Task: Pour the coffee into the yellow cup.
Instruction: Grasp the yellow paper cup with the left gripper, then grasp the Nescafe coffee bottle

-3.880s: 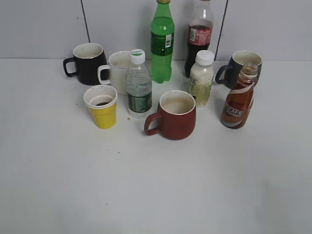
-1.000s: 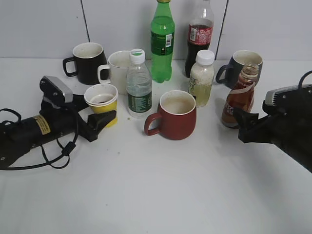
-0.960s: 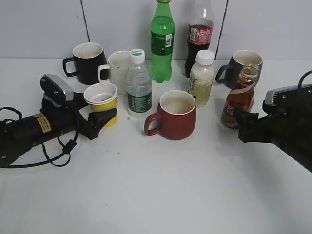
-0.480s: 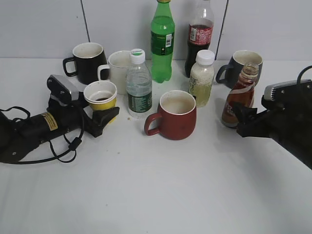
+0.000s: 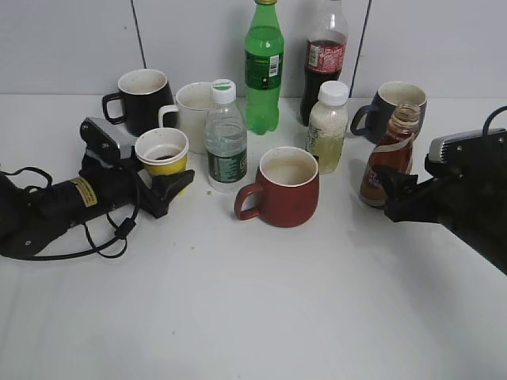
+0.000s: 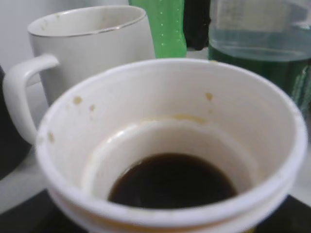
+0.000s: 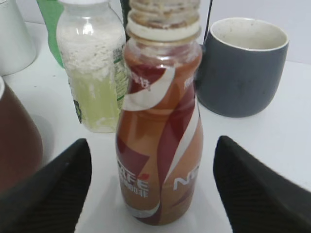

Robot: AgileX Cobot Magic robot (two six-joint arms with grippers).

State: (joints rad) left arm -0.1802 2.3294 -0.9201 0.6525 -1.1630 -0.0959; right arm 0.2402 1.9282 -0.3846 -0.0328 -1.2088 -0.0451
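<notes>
The yellow cup [image 5: 162,155] has a white rim and a little dark liquid at its bottom. It fills the left wrist view [image 6: 165,97]. My left gripper [image 5: 162,177] is open round its lower body, a black finger [image 5: 176,185] showing at its right side, and the cup stands on the table. The uncapped coffee bottle [image 5: 390,166] stands upright on the table at the right. My right gripper [image 5: 394,194] is open, and its black fingers [image 7: 48,194] stand on either side of the bottle [image 7: 160,136] with gaps, not touching it.
A dark red mug [image 5: 285,188] stands in the middle between the two grippers. A water bottle [image 5: 226,142], white mug [image 5: 190,115] and black mug [image 5: 144,101] crowd the cup. A pale juice bottle [image 5: 327,127], grey mug [image 5: 392,107], cola bottle [image 5: 325,59] and green bottle [image 5: 263,67] stand behind.
My left gripper has come down and in from the left, and is open round the yellow cup. The right gripper has come down and in round the coffee bottle.
</notes>
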